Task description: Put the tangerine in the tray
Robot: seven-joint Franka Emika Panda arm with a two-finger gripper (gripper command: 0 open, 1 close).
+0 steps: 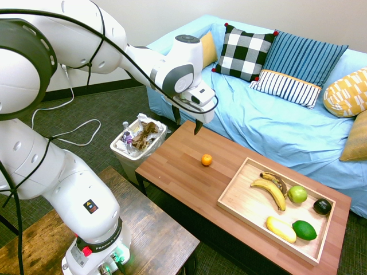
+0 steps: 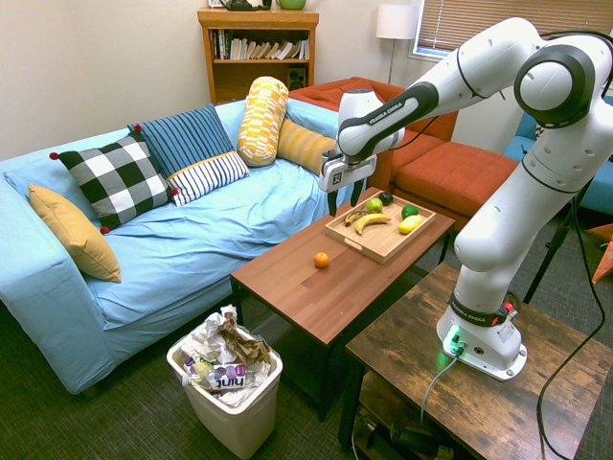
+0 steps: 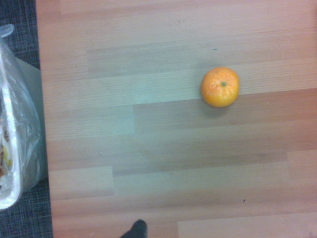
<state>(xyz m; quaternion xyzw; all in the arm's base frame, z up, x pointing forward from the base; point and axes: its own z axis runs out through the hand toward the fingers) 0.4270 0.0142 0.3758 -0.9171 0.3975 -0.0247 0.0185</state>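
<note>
One tangerine [image 1: 206, 160] sits alone on the table [image 1: 178, 172].
Gripper [image 1: 187, 121] hangs above, fingers spread, holding nothing; tray [image 1: 238, 192] well apart.

Living room: blue sofa [image 2: 172, 240] with cushions [image 2: 120, 180], bookshelf [image 2: 257, 50], floor lamp [image 2: 396, 23], coffee table [image 2: 326, 287].

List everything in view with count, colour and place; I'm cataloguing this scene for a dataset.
small round orange tangerine: one, bare on reddish-brown wooden table, outside tray
shallow pale wood tray: one, table's far end
bananas: two, yellow, one browned, in tray
round green apple: one, in tray
dark avocado: one, in tray
yellow lemon-like fruit: one, in tray
green lime: one, in tray
white waste bin: one, full, on floor by table
light blue sofa: one, bearing patterned cushions
white arm's hand: open, above table, empty
</note>
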